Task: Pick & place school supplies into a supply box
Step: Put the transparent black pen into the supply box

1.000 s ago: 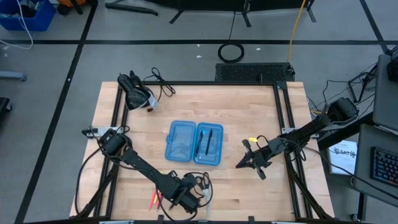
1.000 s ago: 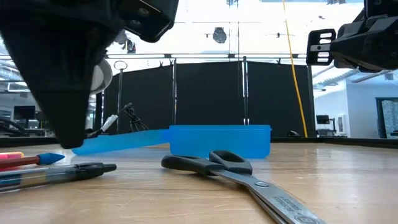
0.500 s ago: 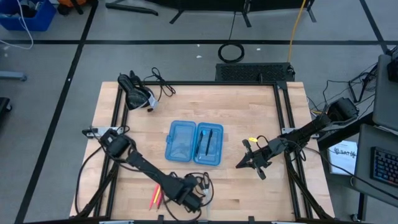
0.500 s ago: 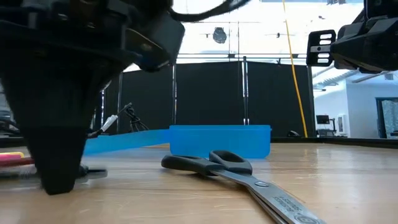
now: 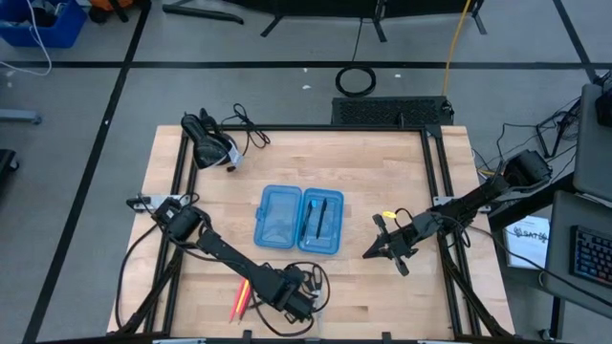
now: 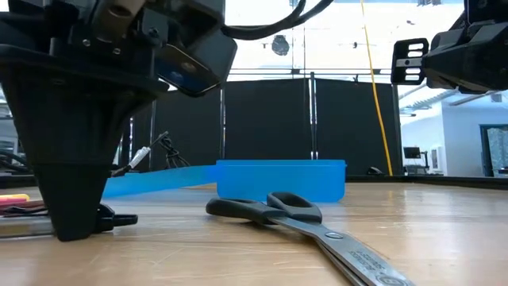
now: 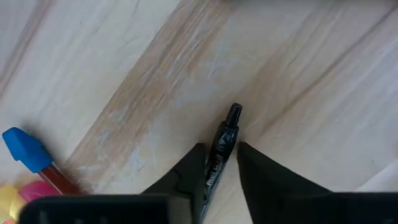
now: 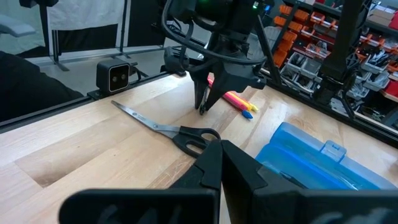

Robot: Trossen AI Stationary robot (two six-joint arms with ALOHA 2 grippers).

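My left gripper (image 7: 217, 163) has come down to the bench (image 5: 382, 182) near its front edge since a second ago; then it hung above the pens, now the fingertips (image 6: 75, 226) touch the wood. Fingers straddle a black pen (image 7: 222, 146), slightly parted, not yet clamped. Half a second back the gripper stood a little further left in the low view. The red and yellow pens (image 5: 237, 301) lie just beside, toward the left edge; scissors (image 6: 302, 226) sit between gripper and supply box (image 5: 298, 220). Box lies open mid-bench, two dark pens (image 5: 316, 218) already in its right half. My right gripper (image 5: 382, 250) waits closed, right of the box. Judgement: a grasp is imminent
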